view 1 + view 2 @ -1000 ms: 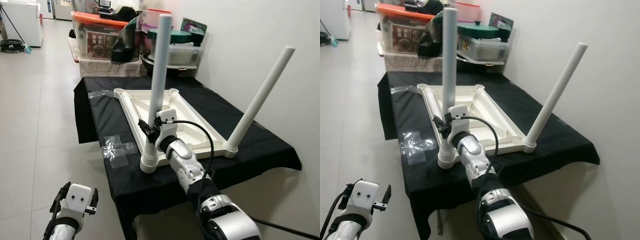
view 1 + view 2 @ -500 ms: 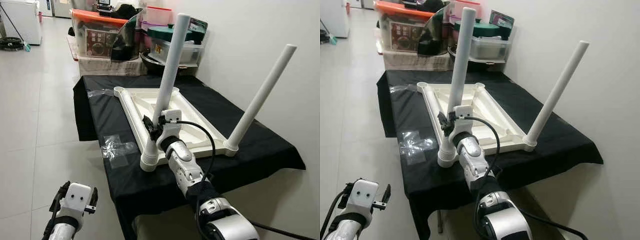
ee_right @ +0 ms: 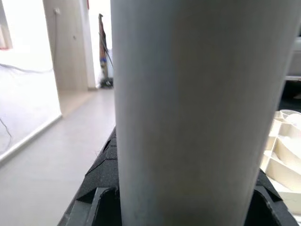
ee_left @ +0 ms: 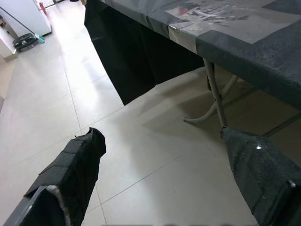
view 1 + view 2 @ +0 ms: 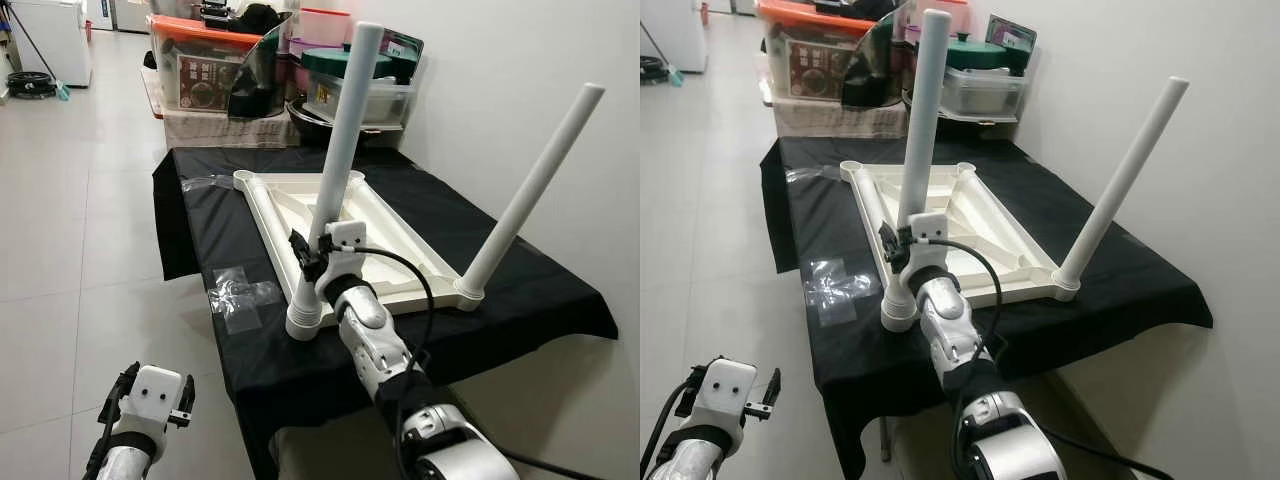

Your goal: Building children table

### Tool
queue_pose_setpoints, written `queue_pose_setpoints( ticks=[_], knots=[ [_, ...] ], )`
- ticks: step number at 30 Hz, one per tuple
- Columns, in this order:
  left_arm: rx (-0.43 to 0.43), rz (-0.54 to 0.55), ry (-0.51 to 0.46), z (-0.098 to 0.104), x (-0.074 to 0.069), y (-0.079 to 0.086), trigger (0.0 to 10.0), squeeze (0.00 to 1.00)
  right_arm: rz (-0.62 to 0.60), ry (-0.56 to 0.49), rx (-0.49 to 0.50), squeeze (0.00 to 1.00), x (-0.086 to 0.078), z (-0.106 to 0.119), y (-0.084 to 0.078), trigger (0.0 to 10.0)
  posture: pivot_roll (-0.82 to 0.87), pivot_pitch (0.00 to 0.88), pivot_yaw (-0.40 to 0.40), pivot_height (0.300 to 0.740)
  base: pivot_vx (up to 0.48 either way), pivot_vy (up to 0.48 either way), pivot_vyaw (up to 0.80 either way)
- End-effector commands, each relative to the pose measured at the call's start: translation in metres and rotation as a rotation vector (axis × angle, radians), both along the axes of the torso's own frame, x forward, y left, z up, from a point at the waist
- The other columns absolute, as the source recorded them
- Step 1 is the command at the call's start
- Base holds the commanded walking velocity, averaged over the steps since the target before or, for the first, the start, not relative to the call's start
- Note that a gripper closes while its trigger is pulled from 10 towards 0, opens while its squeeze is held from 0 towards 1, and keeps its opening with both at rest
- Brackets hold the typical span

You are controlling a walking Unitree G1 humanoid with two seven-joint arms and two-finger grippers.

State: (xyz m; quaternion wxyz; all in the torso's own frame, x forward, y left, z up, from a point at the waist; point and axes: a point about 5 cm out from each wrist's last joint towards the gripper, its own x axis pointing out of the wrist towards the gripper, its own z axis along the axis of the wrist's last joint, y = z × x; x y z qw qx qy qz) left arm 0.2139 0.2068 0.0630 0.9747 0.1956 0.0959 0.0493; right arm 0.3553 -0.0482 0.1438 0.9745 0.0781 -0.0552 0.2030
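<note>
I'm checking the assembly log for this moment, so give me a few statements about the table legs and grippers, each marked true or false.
1. The right gripper is closed around a white leg. True.
2. The upturned tabletop lies on a black cloth. True.
3. All four legs stand in their corners. False: two legs stand, at the near corners; the far corners are bare.
4. The left gripper holds a leg. False: it hangs open over the floor beside the table.
5. The other leg stands exactly upright. False: it tilts.
</note>
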Motion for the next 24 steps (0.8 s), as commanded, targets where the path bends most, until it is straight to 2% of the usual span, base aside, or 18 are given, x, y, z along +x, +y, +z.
queue_pose_setpoints(
  ticks=[1,6,11,17,24],
  knots=[
    [0.01,-0.015,-0.001,-0.001,0.002,-0.001,10.0,0.0,0.037,0.165,0.097,0.0,-0.022,-0.042,0.009,0.0,0.12,0.0,-0.144,0.74,0.0,0.0,0.0],
    [0.012,-0.014,-0.001,-0.001,0.003,0.0,10.0,0.0,0.074,0.166,0.114,0.0,-0.027,-0.046,0.006,0.0,0.13,0.0,-0.144,0.74,0.0,0.0,0.0],
    [0.012,-0.017,0.0,-0.001,0.003,0.0,10.0,0.0,0.087,0.175,0.09,0.0,-0.028,-0.05,0.005,0.0,0.13,0.0,-0.143,0.74,0.0,0.0,0.0],
    [0.013,-0.022,0.002,-0.001,0.004,-0.001,10.0,0.0,0.149,0.184,0.027,0.0,-0.029,-0.051,0.012,0.0,0.13,0.0,-0.142,0.74,0.0,0.0,0.0],
    [0.011,-0.025,0.0,-0.002,0.006,-0.003,10.0,0.0,0.257,0.21,-0.098,0.0,-0.03,-0.056,0.019,0.0,0.13,0.0,-0.149,0.74,0.0,0.0,0.0]
  ],
)
